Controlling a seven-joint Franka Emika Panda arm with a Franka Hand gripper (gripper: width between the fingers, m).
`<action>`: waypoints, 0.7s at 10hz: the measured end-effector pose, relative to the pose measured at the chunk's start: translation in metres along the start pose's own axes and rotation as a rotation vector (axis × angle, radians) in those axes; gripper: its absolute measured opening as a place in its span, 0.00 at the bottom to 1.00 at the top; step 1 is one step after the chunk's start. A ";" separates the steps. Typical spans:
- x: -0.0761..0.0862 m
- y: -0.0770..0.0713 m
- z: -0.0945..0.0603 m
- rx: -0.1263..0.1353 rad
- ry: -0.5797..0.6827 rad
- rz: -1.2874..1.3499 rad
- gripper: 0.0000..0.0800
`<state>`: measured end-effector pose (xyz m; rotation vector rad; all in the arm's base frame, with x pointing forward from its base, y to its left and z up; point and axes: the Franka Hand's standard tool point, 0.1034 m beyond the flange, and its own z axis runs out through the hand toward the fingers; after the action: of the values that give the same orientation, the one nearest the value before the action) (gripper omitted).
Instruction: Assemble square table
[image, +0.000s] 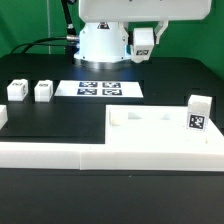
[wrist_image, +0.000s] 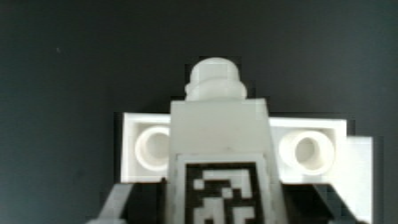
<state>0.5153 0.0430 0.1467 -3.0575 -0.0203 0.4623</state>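
Observation:
My gripper (image: 143, 47) hangs high at the back near the robot base, shut on a white leg block (image: 146, 38) with a black-and-white tag. In the wrist view the held leg (wrist_image: 219, 120) fills the middle between the fingers of my gripper (wrist_image: 221, 205), its rounded tip pointing away. Behind it lies the white square slab (wrist_image: 143, 125) with two round holes showing. In the exterior view the slab (image: 150, 130) lies at the front right, with one tagged leg (image: 198, 113) standing at its right corner. Two more legs (image: 16, 90) (image: 43, 91) lie at the left.
The marker board (image: 100, 89) lies flat in front of the robot base (image: 103, 40). A long low white rail fence (image: 40, 152) runs along the front, against the slab. Black cables trail at the back left.

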 end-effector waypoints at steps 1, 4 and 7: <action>0.000 0.000 0.001 0.000 0.073 -0.001 0.36; 0.011 0.005 -0.001 -0.003 0.282 -0.007 0.36; 0.079 0.034 -0.038 0.098 0.464 0.013 0.36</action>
<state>0.6022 0.0089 0.1582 -2.9862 0.0389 -0.2453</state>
